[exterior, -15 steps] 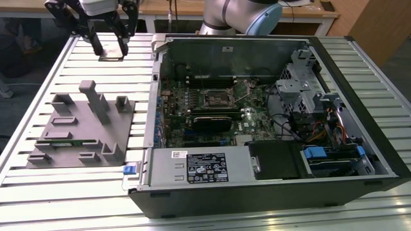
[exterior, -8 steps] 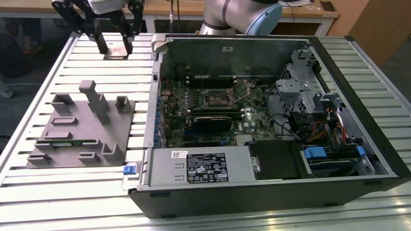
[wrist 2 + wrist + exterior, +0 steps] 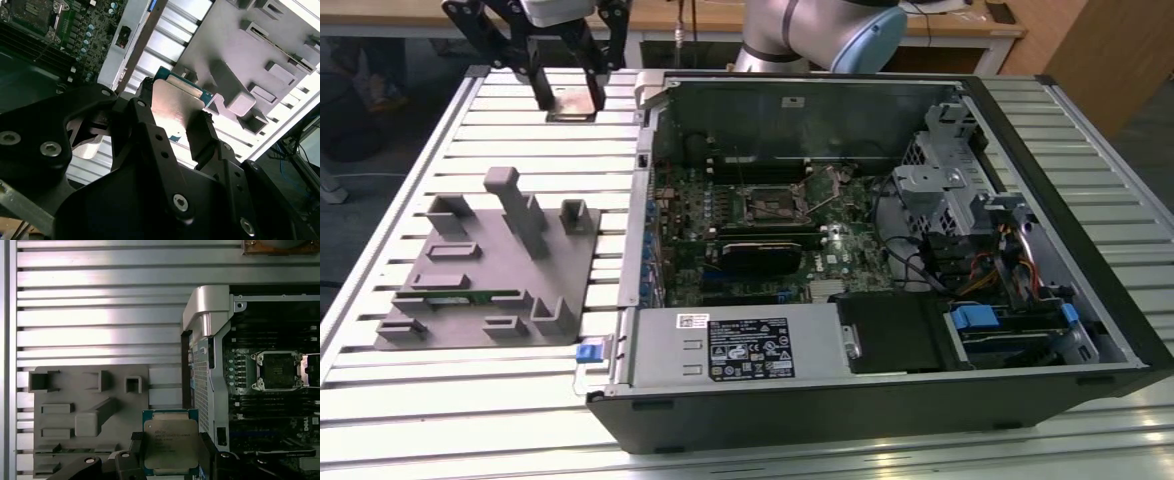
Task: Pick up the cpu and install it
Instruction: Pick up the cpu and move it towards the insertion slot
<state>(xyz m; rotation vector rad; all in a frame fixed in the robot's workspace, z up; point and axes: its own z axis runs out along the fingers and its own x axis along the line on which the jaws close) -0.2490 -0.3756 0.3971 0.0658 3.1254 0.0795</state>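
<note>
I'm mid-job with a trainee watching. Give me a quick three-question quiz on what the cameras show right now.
1. True or false: the hand is shut on the cpu.
2. Pick one. In the exterior view, where is the hand relative to the computer case and the grey tray?
A) inside the case
B) over the slatted table, at the exterior view's left of the case
C) resting on the tray
3. Fill in: the motherboard's socket is ___.

Key: 1 true; 2 B; 3 empty.
</note>
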